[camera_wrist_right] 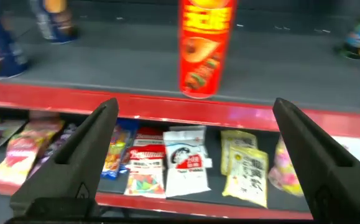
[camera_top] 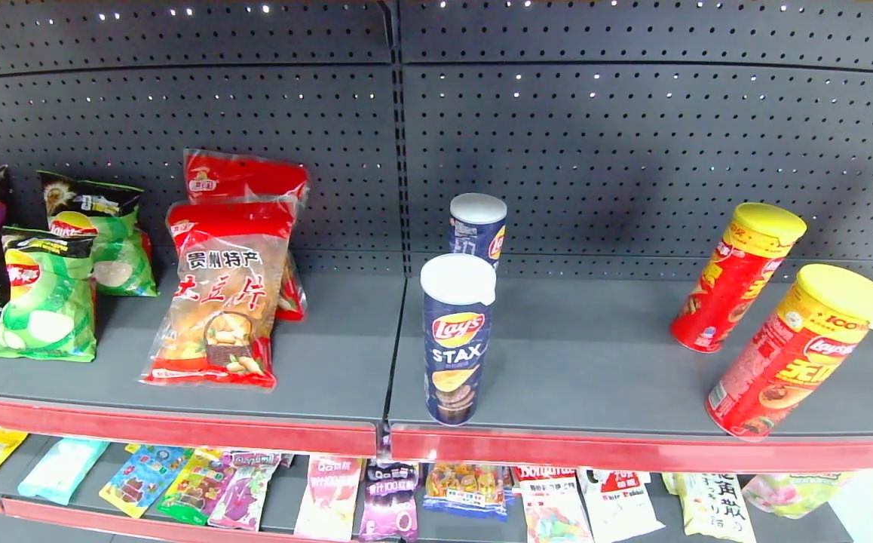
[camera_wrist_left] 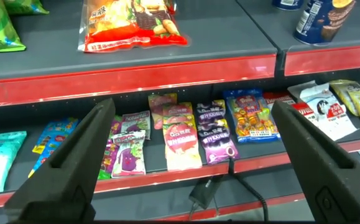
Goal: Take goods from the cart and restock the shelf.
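The tall red cylindrical chip can [camera_wrist_right: 206, 46] stands on the grey metal shelf [camera_wrist_right: 124, 68] just beyond the released, empty right end effector [camera_wrist_right: 195, 109].

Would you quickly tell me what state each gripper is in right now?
Left gripper: open, holding nothing.
Right gripper: open, holding nothing.

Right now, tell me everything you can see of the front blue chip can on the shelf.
The front blue chip can is a tall dark-blue cylinder, cardboard-looking, with a closed white plastic lid and a chip picture low on its side. It stands upright near the front edge of the grey shelf, just right of the seam between panels. Only the shelf touches it; a second blue can stands farther back behind it.
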Robot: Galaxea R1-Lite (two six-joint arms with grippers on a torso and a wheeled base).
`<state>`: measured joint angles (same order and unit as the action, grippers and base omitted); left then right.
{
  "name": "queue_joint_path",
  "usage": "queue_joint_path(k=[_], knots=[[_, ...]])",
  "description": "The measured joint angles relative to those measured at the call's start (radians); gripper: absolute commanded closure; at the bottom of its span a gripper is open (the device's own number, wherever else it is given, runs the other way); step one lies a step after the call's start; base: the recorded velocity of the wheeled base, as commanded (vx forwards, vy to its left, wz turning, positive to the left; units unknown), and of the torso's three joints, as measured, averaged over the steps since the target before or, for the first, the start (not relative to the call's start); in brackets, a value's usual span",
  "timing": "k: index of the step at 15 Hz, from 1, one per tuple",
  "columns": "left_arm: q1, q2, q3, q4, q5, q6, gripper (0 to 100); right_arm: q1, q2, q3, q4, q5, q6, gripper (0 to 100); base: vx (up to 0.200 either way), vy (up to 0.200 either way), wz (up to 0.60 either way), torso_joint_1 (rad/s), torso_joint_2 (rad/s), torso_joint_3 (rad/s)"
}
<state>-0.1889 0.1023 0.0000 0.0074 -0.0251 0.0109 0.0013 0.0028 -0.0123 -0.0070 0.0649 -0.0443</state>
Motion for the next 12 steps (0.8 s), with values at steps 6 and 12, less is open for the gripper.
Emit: queue_joint_path(k=[6, 12], knots=[[0.000, 0.001, 0.000, 0.000, 0.018, -0.001, 0, 0.000, -0.003, 0.012, 0.000, -0.026, 0.014, 0, 0.000, 0.000, 0.00, 0.000, 0.00, 0.000], [-0.003, 0.003, 0.000, 0.001, 0.019, 0.000, 0, 0.000, -0.003, 0.012, 0.000, -0.026, 0.013, 0, 0.000, 0.000, -0.10, 0.000, 0.00, 0.000]])
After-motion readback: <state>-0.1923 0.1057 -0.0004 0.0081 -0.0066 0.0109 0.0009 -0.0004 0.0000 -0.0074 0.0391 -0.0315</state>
